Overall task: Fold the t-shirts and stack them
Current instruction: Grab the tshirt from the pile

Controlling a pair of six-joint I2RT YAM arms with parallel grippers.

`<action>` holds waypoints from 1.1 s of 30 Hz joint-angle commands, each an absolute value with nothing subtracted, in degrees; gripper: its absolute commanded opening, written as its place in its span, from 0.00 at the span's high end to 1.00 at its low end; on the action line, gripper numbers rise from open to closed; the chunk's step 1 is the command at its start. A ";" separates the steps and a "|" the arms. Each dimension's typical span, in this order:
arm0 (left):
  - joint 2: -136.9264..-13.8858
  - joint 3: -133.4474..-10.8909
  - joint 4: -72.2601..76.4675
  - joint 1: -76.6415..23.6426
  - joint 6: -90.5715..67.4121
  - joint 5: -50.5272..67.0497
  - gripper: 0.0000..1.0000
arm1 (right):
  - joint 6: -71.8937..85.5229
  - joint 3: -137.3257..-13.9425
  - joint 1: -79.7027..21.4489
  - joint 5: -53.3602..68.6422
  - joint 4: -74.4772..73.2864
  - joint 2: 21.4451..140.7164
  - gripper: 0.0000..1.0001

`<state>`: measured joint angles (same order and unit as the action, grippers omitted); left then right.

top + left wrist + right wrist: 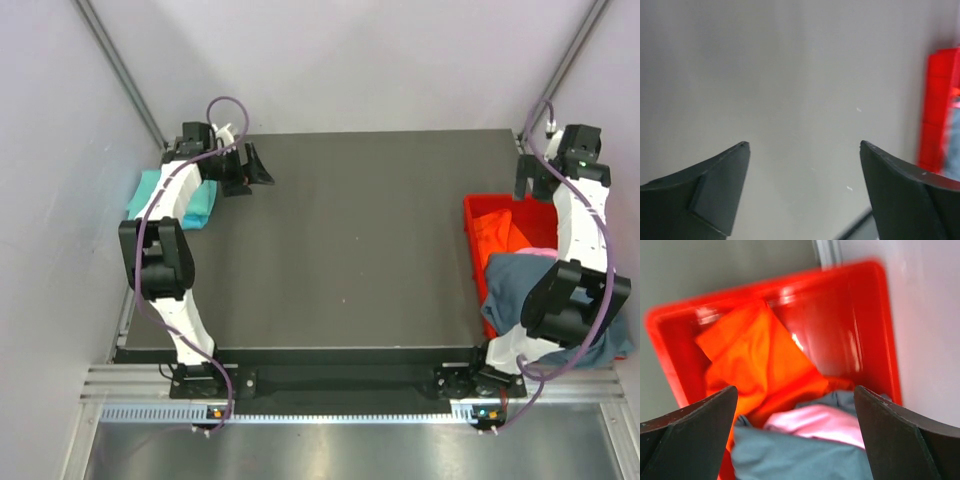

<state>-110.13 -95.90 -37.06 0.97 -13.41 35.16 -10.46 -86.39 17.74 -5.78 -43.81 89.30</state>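
The left pincer (pixel 805 145) is hanging wide open over the bare dark table (pixel 350 230), gripping nothing. Its wrist view is showing only table surface between the two fingers, with the red plastic bin (pixel 940 100) lying far ahead of them and off to their right. A teal t-shirt (pixel 165 195) is lying behind this pincer, beside the left arm at the table's left edge, well apart from the fingers.

The right pincer (pixel 795 390) is likewise standing wide open and holding nothing, hovering above the bin. Ahead of its fingers and below them, the orange t-shirt (pixel 760 360) is lying crumpled against the bin's floor and far wall. Closer to the wrist, a pink t-shirt (pixel 815 422) is showing in the gap between the two fingers, peeking out from under a grey-blue t-shirt (pixel 790 455) that is spilling over the bin's near end. Neither finger is appearing to touch any cloth.
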 commanded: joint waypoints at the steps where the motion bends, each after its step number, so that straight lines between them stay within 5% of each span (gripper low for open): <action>1: -109.59 -92.64 -34.98 2.90 -17.41 48.68 0.07 | -11.42 -85.61 20.39 -0.36 -47.54 90.61 0.01; 4: -110.74 -92.64 -34.63 2.90 -14.86 49.14 0.23 | -13.27 -86.40 20.65 3.16 -48.17 93.42 0.02; 7: -111.27 -94.04 -35.06 2.90 -13.80 47.29 0.24 | -14.59 -88.32 20.83 5.44 -48.08 96.67 0.04; 18: -110.39 -96.77 -37.09 2.73 -11.34 44.30 0.21 | -16.61 -96.23 21.09 7.73 -46.76 110.81 0.09; 33: -109.51 -98.44 -38.32 2.64 -8.26 39.82 0.20 | -18.28 -100.81 19.34 10.81 -47.99 119.71 0.35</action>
<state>-111.90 -96.05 -38.22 2.68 -10.07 40.60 -16.95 -99.83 20.36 8.91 -47.66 119.59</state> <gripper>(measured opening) 0.797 0.657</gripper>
